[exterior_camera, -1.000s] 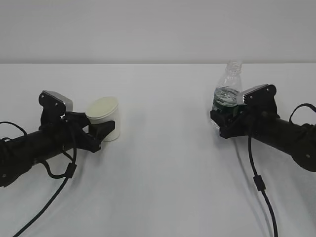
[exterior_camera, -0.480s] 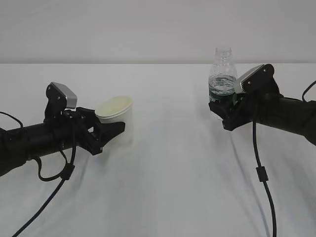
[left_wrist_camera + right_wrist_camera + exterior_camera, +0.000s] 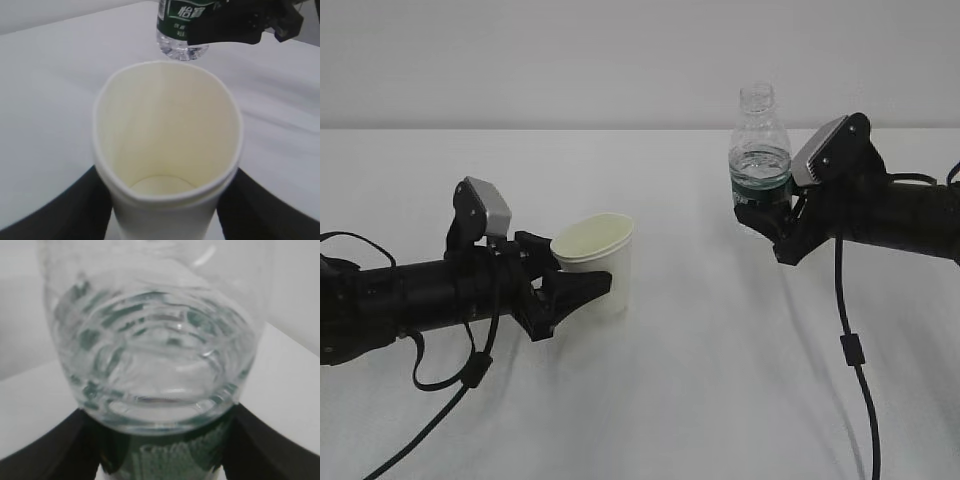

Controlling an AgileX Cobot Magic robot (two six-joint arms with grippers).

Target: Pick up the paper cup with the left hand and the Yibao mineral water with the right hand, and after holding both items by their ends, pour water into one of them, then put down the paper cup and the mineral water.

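Note:
The white paper cup (image 3: 597, 258) is held upright by my left gripper (image 3: 582, 290), which is shut on its lower part, left of the table's middle. In the left wrist view the cup (image 3: 165, 150) fills the frame, its cream inside empty, black fingers (image 3: 65, 210) at both sides. The clear Yibao mineral water bottle (image 3: 759, 150), uncapped with a green label, is held upright above the table by my right gripper (image 3: 767, 218), shut on its lower end. It fills the right wrist view (image 3: 155, 350), with water inside. Its base shows in the left wrist view (image 3: 182, 27).
The white table (image 3: 700, 380) stretches around both arms, with a pale wall behind. Black cables (image 3: 855, 350) hang from each arm onto the table. Roughly a hand's width separates the cup from the bottle.
Both arms have moved toward the middle. The cup has shifted right and come up from tilted toward upright. The bottle has risen and shifted left.

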